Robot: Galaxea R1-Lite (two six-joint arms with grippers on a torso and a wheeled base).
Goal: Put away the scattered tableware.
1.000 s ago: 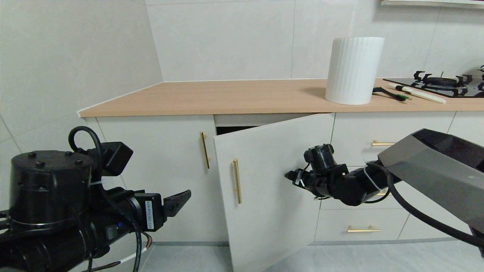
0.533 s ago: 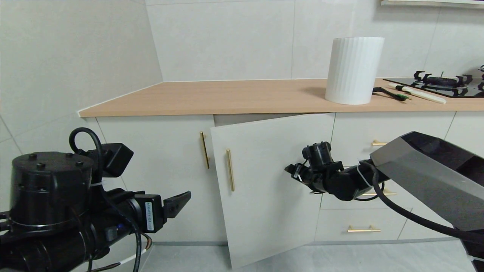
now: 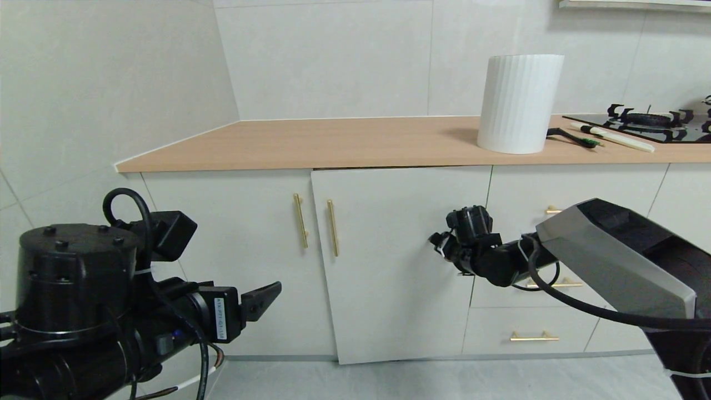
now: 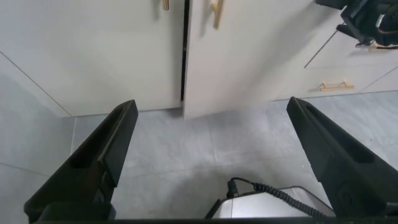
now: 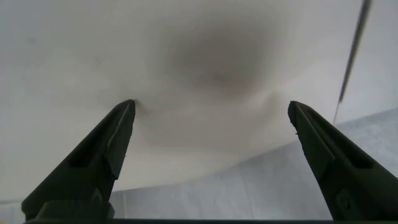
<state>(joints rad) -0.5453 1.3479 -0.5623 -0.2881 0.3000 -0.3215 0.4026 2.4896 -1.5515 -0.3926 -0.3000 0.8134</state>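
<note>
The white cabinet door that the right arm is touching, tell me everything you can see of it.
The flat, matt white cabinet door hangs under the wooden countertop. A slim upright gold bar handle sits near its left edge, beside the neighbouring door's matching handle. It is almost shut: its lower left corner stands slightly out, with a dark slit beside it. The right pincer, open, has its fingertips against the door's face.

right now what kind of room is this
Most likely a home kitchen: a wooden countertop over white cabinets with brass handles, and a gas hob set into it.
</note>
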